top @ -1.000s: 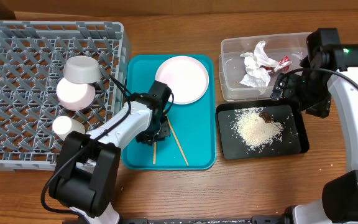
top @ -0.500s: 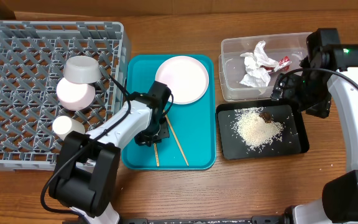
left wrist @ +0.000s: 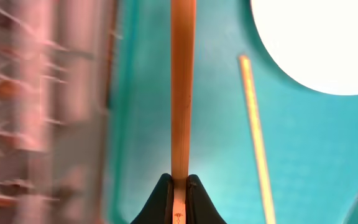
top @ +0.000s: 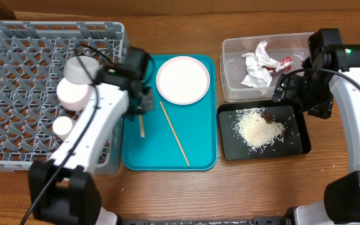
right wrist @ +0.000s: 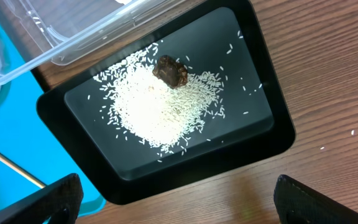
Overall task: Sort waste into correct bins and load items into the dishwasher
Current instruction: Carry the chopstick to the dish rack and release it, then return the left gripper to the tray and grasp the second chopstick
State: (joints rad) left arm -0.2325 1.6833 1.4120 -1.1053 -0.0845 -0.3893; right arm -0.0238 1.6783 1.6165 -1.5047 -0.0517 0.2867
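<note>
Take the teal tray (top: 199, 134) as your reference in the middle of the bench. Your left gripper (top: 143, 101) sits over the tray's left edge, closed down to a thin gap on one wooden chopstick (left wrist: 181, 93). In the left wrist view the fingertips pinch the stick partway along and it sticks out on both sides of them. From overhead, the short length that shows below the gripper lies along the tray's left rim, and you cannot tell whether it touches the tray floor. The second chopstick (top: 174, 134) lies loose on the tray, slanting from near the middle towards the front right corner. The large white plate (top: 183, 80) rests in the tray's rear right corner. Just left of the tray stands the grey dish rack (top: 17, 75) (blurred in the wrist view). It carries the grey bowl (top: 82, 69) turned rim down, the pink saucer (top: 75, 94) touching it in front, and the small white cup (top: 64, 127) nearer the front. To the right of the tray, at the rear, the clear tub (top: 233, 69) holds the crumpled napkin (top: 256, 65) and the red wrapper (top: 285, 61). In front of it, also right of the tray, the black tray (top: 299, 142) holds the heap of rice (top: 259, 128) with a brown food bit (top: 268, 116) at its rear edge. Your right gripper (top: 284, 89) hangs over the line where the tub meets the black tray. Its fingers are spread wide apart at the bottom corners of the right wrist view, and nothing is between them.
</note>
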